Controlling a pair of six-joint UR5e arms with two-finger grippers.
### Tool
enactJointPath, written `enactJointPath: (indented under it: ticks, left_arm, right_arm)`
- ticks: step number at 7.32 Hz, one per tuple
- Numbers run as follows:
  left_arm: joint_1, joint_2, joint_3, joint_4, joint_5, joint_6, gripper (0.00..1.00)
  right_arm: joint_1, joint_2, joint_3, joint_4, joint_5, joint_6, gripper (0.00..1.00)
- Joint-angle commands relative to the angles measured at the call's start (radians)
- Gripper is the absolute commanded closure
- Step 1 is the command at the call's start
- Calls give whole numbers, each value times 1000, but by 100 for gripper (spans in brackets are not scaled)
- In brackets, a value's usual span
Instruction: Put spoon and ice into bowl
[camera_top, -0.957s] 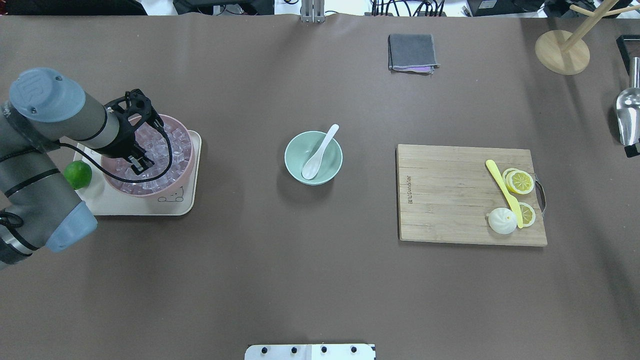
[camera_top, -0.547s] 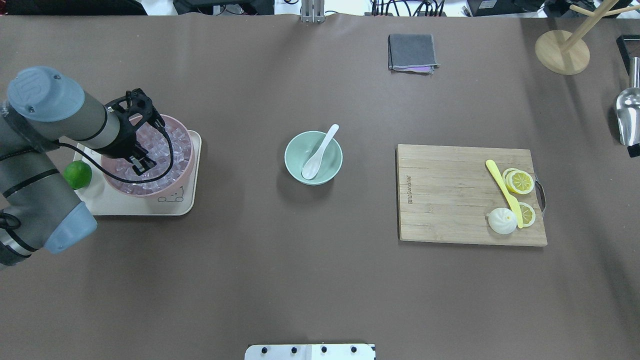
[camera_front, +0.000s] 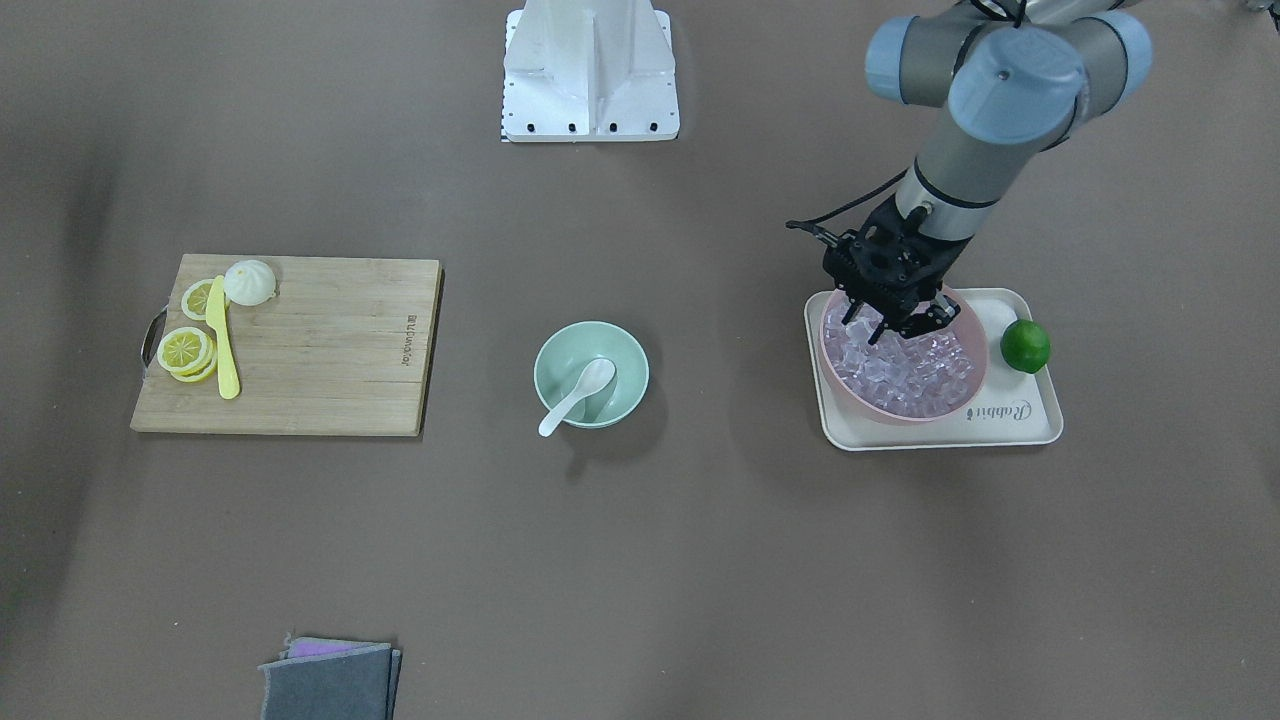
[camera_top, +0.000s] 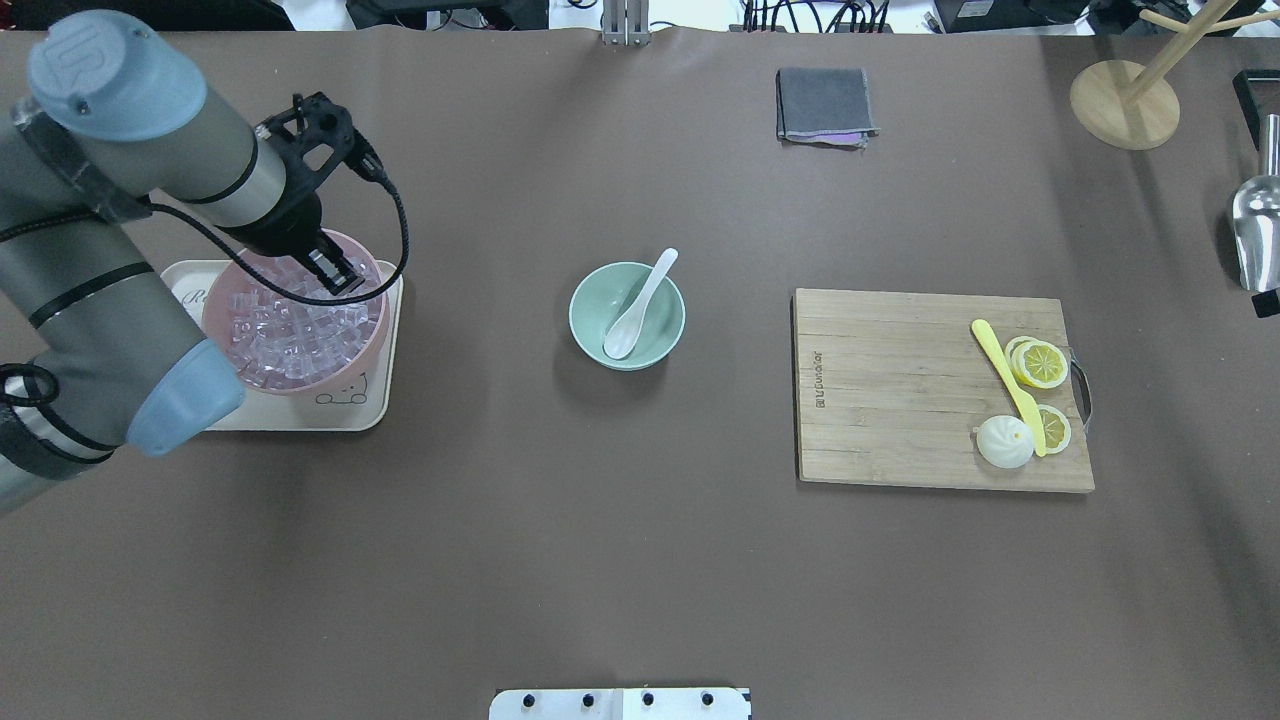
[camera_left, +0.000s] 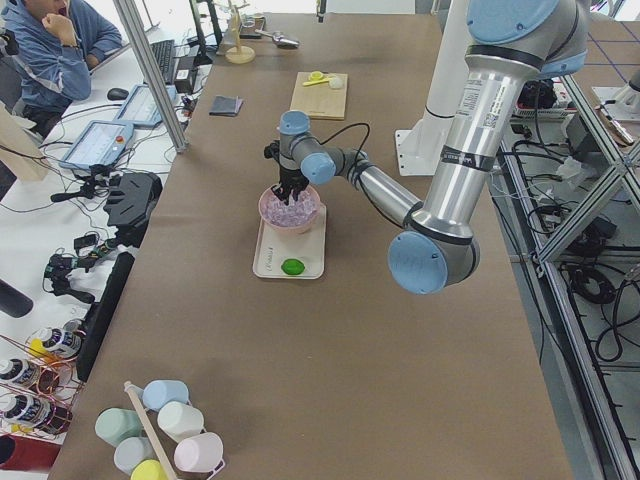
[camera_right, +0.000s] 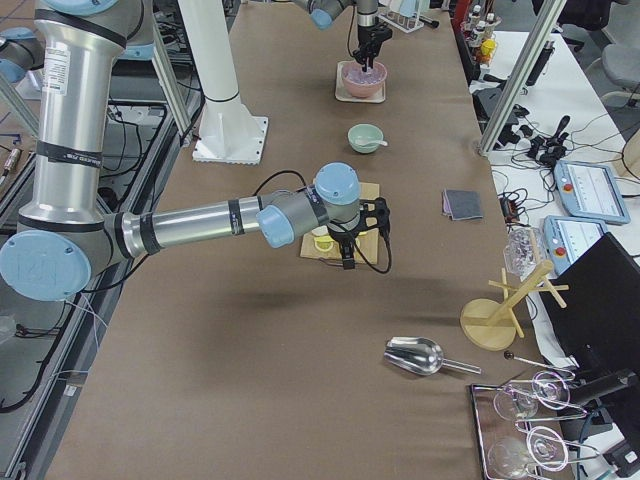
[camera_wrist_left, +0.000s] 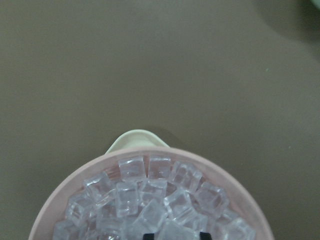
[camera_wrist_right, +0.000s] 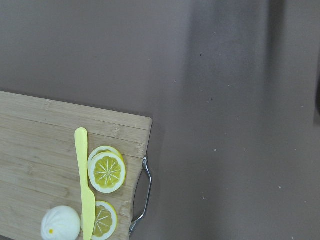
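Note:
The mint-green bowl (camera_top: 590, 300) stands mid-table with the white spoon (camera_top: 640, 305) lying in it, handle over the far rim; both also show in the front view (camera_front: 560, 350), (camera_front: 575, 400). The ice (camera_top: 290, 335) fills the pink bowl (camera_top: 300, 385) on a cream tray. My left gripper (camera_top: 335, 272) hangs just above the pink bowl's far right side. In the left wrist view one ice cube (camera_wrist_left: 175, 232) sits between its fingertips (camera_wrist_left: 148, 234). My right gripper (camera_right: 347, 258) shows only in the exterior right view, above the cutting board; I cannot tell if it is open or shut.
The cream tray (camera_front: 1000, 425) also holds a lime (camera_front: 1025, 345). A wooden cutting board (camera_top: 900, 400) with a yellow knife (camera_top: 1005, 380), lemon slices and a white bun lies on the right. A grey cloth (camera_top: 825, 103), a wooden stand (camera_top: 1125, 105) and a metal scoop (camera_top: 1255, 230) lie at the far side.
My left gripper has risen out of the ice and moved toward the pink bowl's far right rim. The arm now covers the lime in the overhead view.

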Motion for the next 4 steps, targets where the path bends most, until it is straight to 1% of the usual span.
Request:
enactJointPath:
  ticks: [1,2,3,4]
  left_arm:
    - [84,-160,42,65,8,-242,100]
    - [120,-256,134,62,38,-342,100]
    - [199,-345,231,54,117,-437,100]
    - [234,-427,347,-7,147,-525,100]
  right_arm:
    - [3,2,-1,0,1,0,0]
    - [5,2,-1,0,-1,0,0]
    - [8,1,0,0,-1,0,0]
    - [6,1,0,0,-1,0,0]
